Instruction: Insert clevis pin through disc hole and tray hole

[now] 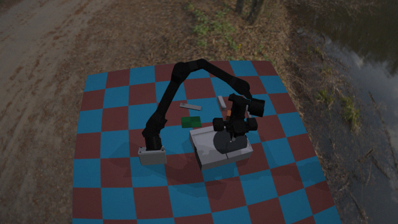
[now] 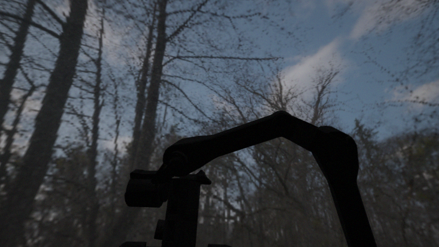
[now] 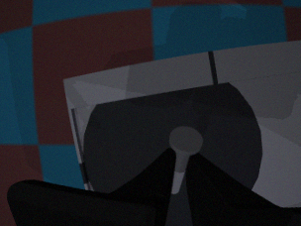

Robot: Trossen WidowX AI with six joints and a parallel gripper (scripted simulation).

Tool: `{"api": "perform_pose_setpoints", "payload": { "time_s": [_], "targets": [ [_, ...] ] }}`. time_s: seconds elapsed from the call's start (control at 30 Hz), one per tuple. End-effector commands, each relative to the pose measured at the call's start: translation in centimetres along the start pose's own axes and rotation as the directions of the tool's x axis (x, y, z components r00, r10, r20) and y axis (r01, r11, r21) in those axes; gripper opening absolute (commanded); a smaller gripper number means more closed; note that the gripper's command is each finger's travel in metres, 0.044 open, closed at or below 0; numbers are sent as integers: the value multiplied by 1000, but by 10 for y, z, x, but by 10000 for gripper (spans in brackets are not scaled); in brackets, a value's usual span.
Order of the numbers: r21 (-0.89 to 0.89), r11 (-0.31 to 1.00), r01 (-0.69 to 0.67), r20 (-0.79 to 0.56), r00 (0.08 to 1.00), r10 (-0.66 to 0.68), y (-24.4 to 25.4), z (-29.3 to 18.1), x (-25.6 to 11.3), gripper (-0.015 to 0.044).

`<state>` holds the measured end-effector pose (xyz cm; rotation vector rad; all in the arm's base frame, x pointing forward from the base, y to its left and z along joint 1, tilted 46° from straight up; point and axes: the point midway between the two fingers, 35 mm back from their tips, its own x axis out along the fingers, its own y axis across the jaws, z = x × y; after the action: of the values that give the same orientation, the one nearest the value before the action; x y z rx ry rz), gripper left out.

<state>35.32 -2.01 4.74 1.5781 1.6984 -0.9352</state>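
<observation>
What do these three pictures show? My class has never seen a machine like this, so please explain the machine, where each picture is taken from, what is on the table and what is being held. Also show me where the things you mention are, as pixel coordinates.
The machine is a black, jointed robot arm [image 1: 170,93] [image 2: 245,133]. The first picture looks down on a checkered table [image 1: 117,200]. The second looks up at the arm against trees and sky; the table is out of sight. The third comes from a camera near the arm's end.

On the table are a pale tray [image 1: 201,151] [image 3: 277,169] with a wide dark disc [image 1: 222,143] [image 3: 129,134] over it, a green block [image 1: 190,122], an orange piece [image 1: 228,113] and some pale bars [image 1: 190,106]. The claw [image 3: 180,156] is closed on a steel pin [image 3: 181,164], its round head uppermost.
</observation>
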Motion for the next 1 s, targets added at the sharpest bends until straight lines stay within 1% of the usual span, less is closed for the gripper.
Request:
{"api": "perform_pose_setpoints", "payload": {
  "time_s": [0.0, 0.2, 0.47, 0.73, 0.97],
  "targets": [
    [1, 1000, -2, 121, 993, 2, 0, -5, 0, 0],
    [1, 1000, -2, 268, 963, 2, 0, -10, 1, 0],
    [1, 1000, -2, 460, 888, 1, 0, -17, 3, 0],
    [2, 1000, -2, 633, 775, 0, 0, -23, 7, 0],
    [2, 1000, -2, 762, 647, -1, 0, -28, 12, 0]
  ]
}}
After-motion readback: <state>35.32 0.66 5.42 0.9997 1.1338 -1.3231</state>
